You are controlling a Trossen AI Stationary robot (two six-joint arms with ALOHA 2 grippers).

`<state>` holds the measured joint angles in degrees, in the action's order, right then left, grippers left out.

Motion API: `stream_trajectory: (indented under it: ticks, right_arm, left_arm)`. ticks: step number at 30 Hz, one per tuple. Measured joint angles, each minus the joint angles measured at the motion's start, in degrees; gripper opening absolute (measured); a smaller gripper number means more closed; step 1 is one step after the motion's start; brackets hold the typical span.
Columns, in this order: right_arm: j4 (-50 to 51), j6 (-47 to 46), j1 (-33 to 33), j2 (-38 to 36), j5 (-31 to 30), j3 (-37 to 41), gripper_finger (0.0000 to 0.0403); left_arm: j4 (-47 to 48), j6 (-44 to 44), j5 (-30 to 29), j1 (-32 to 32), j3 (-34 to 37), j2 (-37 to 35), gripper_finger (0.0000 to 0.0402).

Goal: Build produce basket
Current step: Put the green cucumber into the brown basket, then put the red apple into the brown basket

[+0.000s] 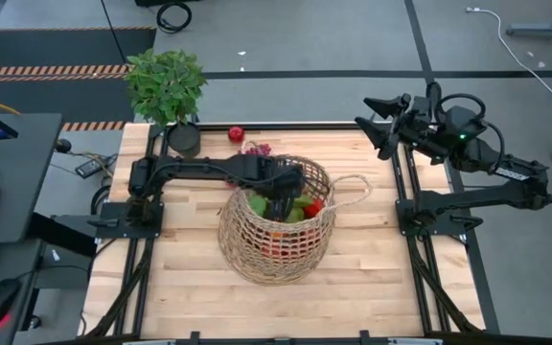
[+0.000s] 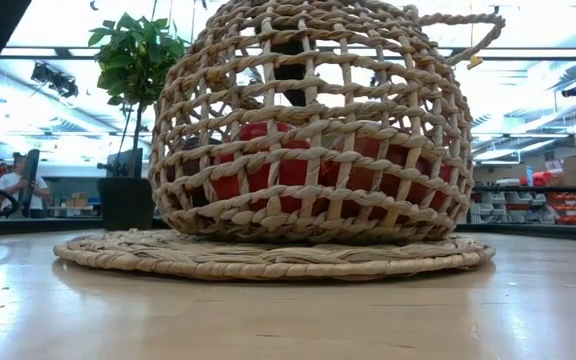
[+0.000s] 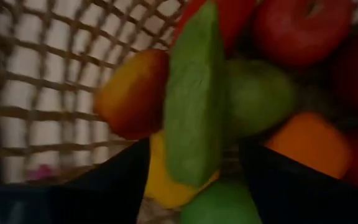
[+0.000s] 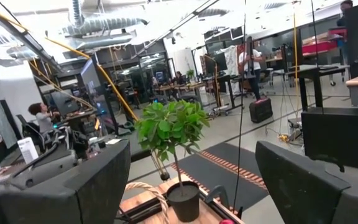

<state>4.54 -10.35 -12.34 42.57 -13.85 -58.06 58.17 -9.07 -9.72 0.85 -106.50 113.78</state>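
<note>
Fingers of the left gripper point(image 3: 194, 168) stand spread either side of a green cucumber point(image 3: 194, 93), down inside the basket point(image 1: 257, 254); the wrist view shows the cucumber lying between them, but whether the pads touch it or have just let go cannot be told. Around the cucumber the produce is heaped close: a red-and-yellow pepper point(image 3: 132, 93) at its nine o'clock, a green apple point(image 3: 260, 93) at three o'clock, a red apple point(image 3: 297, 28) toward one o'clock, an orange point(image 3: 306, 143) toward four o'clock, and something yellow, perhaps a lemon point(image 3: 160, 183), beneath.

From above, the basket sits at the centre of the table point(image 1: 381, 287) on a flat woven mat point(image 2: 268, 258), with the left arm reaching into its mouth from nine o'clock. Outside the basket, at its twelve o'clock, a red fruit point(image 1: 236, 133) and purple grapes point(image 1: 258, 149) lie on the table, beside the potted plant point(image 1: 166, 86) at eleven o'clock. The right gripper point(image 1: 377, 120) waits raised at two o'clock off the table's far corner, fingers parted on nothing.

This looks like the placing step for the cucumber, with the basket mostly filled. Next, the left gripper would need to lift straight up clear of the rim and handle, then swing toward the two loose pieces at twelve o'clock.
</note>
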Motion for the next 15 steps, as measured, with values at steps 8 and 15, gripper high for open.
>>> stream_trajectory:
  ticks: [8,15]
  right_arm:
    - [-0.17,-0.01,0.00,0.43,0.02,0.00,0.0349]
    - [-0.17,-0.41,0.02,0.44,0.21,0.00,0.0349]
  left_arm:
    - [1.88,11.79,7.63,2.96,-2.78,-0.70,0.0335]
    - [0.61,16.18,5.51,10.04,-9.16,-6.12,0.0328]
